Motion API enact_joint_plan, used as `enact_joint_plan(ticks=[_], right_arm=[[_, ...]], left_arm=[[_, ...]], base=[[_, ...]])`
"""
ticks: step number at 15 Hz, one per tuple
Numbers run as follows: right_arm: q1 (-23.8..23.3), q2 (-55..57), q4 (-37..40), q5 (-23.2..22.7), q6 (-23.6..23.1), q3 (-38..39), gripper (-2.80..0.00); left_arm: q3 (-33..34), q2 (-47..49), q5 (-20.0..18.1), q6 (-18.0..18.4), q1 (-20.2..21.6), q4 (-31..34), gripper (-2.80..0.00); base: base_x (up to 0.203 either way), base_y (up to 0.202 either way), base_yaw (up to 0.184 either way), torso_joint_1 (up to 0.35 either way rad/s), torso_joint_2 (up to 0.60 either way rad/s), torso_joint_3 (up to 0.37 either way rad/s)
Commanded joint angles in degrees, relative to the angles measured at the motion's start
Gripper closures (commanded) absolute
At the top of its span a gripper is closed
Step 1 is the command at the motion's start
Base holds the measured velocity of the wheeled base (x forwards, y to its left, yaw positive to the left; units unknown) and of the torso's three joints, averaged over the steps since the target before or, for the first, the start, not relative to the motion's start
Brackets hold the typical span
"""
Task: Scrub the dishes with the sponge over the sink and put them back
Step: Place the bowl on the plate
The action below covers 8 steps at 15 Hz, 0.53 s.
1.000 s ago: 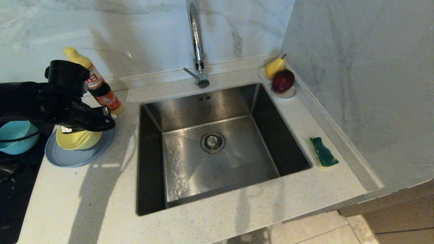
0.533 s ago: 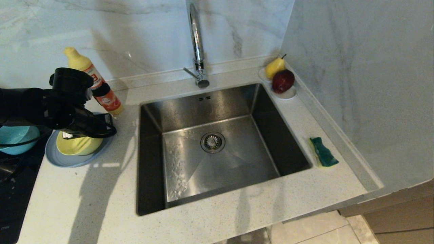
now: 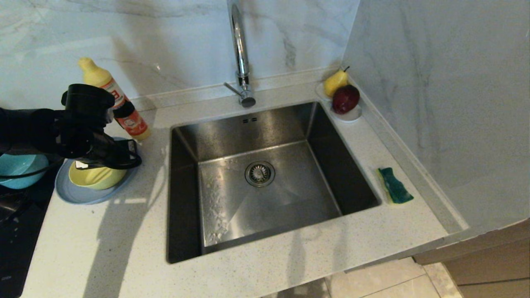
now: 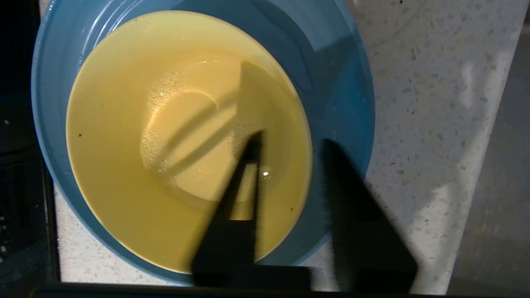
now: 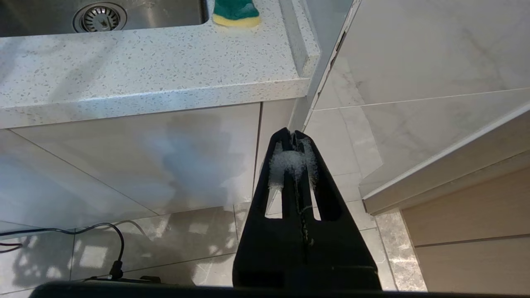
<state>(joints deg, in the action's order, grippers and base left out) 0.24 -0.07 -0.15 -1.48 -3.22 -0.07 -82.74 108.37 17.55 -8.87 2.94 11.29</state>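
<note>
The yellow bowl (image 3: 97, 177) (image 4: 145, 145) rests inside the grey-blue plate (image 3: 78, 194) (image 4: 343, 82) on the counter left of the sink (image 3: 290, 194). My left gripper (image 3: 132, 154) (image 4: 292, 138) is open just above the bowl's right rim. One finger is over the bowl's inside and the other is over the plate, neither pressing the rim. A teal bowl (image 3: 18, 167) sits further left, partly behind my arm. The sponge (image 3: 395, 186) (image 5: 236, 10) lies on the counter right of the sink. My right gripper (image 5: 292, 133) is shut out past the counter's front, with foam on its fingers.
A tall chrome tap (image 3: 240, 54) stands behind the sink. A yellow detergent bottle (image 3: 120, 103) stands just behind my left hand. A white saucer with a pear and an apple (image 3: 343, 99) is in the far right corner. A black hob (image 3: 16, 231) borders the counter on the left.
My left gripper sank a little and set the tilted yellow bowl down flat on the plate. Its jaws have parted from the bowl's rim. The right arm has not moved.
</note>
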Motion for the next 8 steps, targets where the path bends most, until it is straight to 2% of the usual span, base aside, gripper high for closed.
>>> enact_joint_plan(ticks=[1,3,5,8], right_arm=[[0.0,-0.1,0.0,0.0,0.0,0.0,0.0],[0.0,-0.1,0.0,0.0,0.0,0.0,0.0],[0.0,-0.1,0.0,0.0,0.0,0.0,0.0],[0.0,-0.1,0.0,0.0,0.0,0.0,0.0]], left_arm=[[-0.4,0.2,0.0,-0.6,0.1,-0.1,-2.8],[-1.2,-0.1,-0.2,-1.1,0.1,-1.5,-2.8],[-2.7,-1.6,-0.4,-3.8,0.3,-4.6,-2.8],[-8.1,-5.0,-2.4,-6.6,1.4,-1.4,-2.8]], base=[[0.0,0.0,0.0,0.0,0.0,0.0],[0.0,0.0,0.0,0.0,0.0,0.0],[0.0,0.0,0.0,0.0,0.0,0.0],[0.0,0.0,0.0,0.0,0.0,0.0]])
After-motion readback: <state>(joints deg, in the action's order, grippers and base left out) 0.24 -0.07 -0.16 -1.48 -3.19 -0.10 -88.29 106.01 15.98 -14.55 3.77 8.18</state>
